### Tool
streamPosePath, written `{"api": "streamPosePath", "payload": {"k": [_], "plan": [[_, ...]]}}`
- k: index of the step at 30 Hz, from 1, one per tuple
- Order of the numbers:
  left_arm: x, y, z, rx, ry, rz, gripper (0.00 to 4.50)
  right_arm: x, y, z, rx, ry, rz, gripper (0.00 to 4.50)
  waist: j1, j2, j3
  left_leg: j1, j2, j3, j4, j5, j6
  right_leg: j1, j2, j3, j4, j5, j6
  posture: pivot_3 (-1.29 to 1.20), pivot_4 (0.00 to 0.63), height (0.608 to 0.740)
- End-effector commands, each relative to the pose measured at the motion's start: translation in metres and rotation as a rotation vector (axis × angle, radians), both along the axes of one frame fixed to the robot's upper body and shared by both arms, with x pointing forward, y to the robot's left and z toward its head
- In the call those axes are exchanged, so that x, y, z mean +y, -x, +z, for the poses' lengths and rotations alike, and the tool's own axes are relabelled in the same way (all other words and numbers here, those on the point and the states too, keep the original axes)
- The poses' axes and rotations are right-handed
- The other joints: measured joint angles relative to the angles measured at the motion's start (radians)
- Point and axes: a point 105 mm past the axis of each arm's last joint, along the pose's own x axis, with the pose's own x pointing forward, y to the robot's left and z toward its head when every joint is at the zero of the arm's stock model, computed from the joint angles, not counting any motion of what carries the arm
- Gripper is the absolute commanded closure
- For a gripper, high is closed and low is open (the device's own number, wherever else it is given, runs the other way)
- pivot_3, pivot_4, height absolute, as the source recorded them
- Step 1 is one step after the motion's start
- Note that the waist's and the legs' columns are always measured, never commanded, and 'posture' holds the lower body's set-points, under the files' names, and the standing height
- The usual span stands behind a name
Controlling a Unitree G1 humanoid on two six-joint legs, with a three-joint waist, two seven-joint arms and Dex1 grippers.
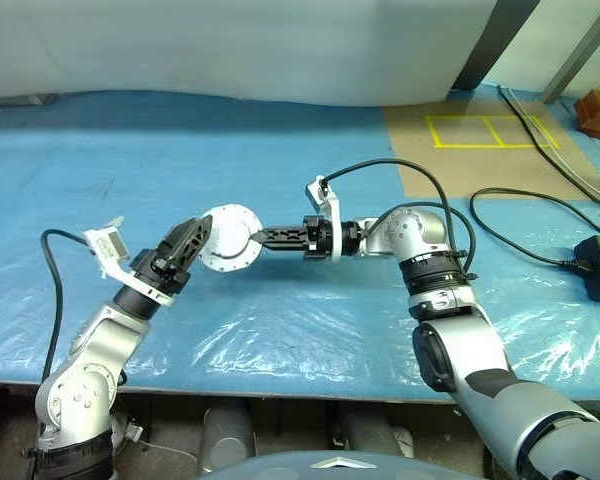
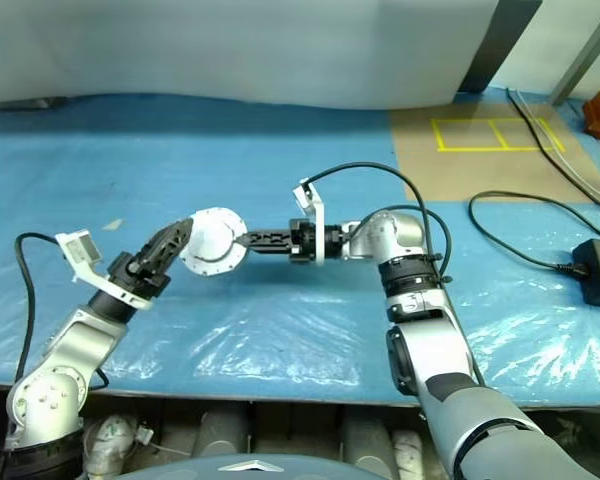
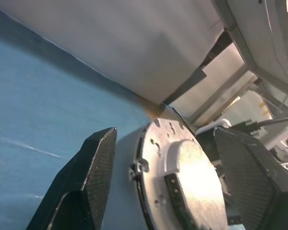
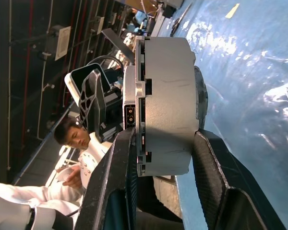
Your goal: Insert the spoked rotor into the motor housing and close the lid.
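Right gripper (image 4: 165, 153) was clamped across the motor housing (image 4: 165, 100), held edge-on above the blue table cover (image 1: 280, 150). Left gripper (image 3: 168, 167) was spread wide around the housing, its 2 fingers (image 3: 93, 167) seen clear of it.

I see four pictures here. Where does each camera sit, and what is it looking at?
Left eye: on the head, looking down over both arms at the blue-covered table; the right tool grips the motor housing.
Right eye: beside it, same scene.
Left wrist: along the left tool, fingers apart around the housing.
Right wrist: along the right tool, fingers clamping the housing's rim; a person behind.
All four share the housing.
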Motion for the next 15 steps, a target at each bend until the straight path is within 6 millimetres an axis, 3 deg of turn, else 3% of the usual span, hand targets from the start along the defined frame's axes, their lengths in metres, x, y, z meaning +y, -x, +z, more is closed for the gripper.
{"api": "streamPosePath", "payload": {"k": [1, 6, 11, 15], "plan": [[0.000, -0.004, 0.003, -0.012, -0.003, -0.043, 1.07, -0.003, 0.002, 0.024, -0.060, -0.114, -0.011, 3.23, 0.001, 0.000, 0.000, 0.000, 0.000, 0.000, 0.000, 0.000, 0.000, 0.000, 0.000, 0.000, 0.000, 0.000, 0.000, 0.00, 0.150, 0.740], [0.007, -0.014, 0.006, -0.003, 0.048, -0.063, 1.07, -0.008, 0.004, 0.024, -0.076, -0.118, -0.046, 3.23, 0.001, 0.000, 0.000, 0.000, 0.000, 0.000, 0.002, 0.000, 0.000, 0.000, 0.000, 0.000, 0.002, 0.000, 0.000, 0.00, 0.150, 0.740], [-0.011, -0.012, -0.001, 0.050, 0.048, -0.185, 1.07, -0.009, 0.005, 0.027, -0.131, -0.114, -0.055, 3.23, 0.001, 0.000, 0.000, 0.001, 0.000, 0.000, 0.004, 0.000, 0.000, 0.000, 0.000, 0.001, 0.006, 0.000, 0.000, 0.00, 0.150, 0.740], [0.001, -0.015, -0.003, 0.098, 0.093, -0.154, 1.07, -0.012, 0.010, 0.034, -0.214, -0.138, -0.045, 3.23, 0.003, 0.000, 0.000, 0.001, 0.000, -0.001, 0.006, 0.000, 0.000, 0.000, 0.000, 0.001, 0.007, 0.000, 0.000, 0.00, 0.150, 0.740]]}}
